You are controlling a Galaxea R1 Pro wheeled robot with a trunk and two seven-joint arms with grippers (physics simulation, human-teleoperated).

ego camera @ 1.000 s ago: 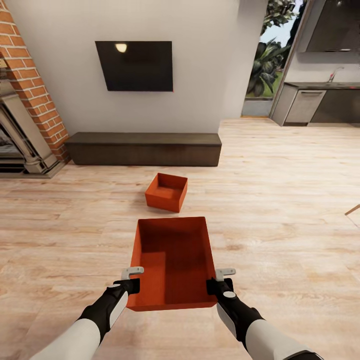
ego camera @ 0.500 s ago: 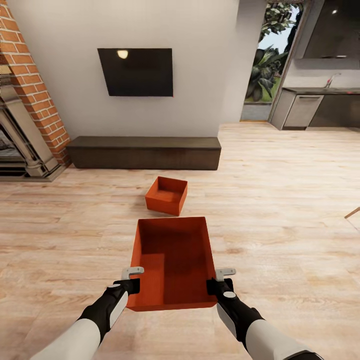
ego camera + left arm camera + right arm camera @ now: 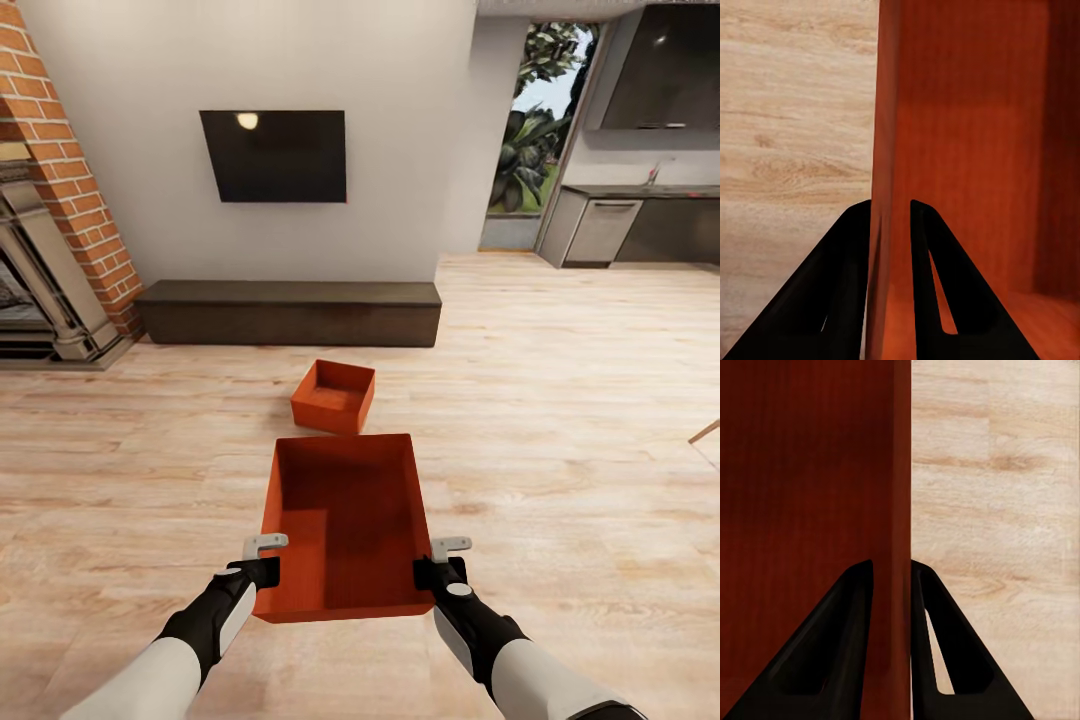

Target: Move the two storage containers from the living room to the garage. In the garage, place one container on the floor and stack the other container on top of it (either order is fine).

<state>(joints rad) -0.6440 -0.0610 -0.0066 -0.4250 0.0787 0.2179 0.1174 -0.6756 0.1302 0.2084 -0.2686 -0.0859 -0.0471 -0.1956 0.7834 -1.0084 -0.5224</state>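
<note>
Evidently to carry it level, the left gripper and right gripper each pinch an opposite side wall of the near storage container, while the second container sits ahead on the wood floor before the bench.

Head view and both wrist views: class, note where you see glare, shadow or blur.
Head view: a bright lamp reflection sits on the TV, and the held container is shaded darker inside. Left wrist view: the left pincer fingers are black silhouettes and the near wall looks soft. Right wrist view: the right pincer is likewise dark, wood grain mildly blurred.
</note>
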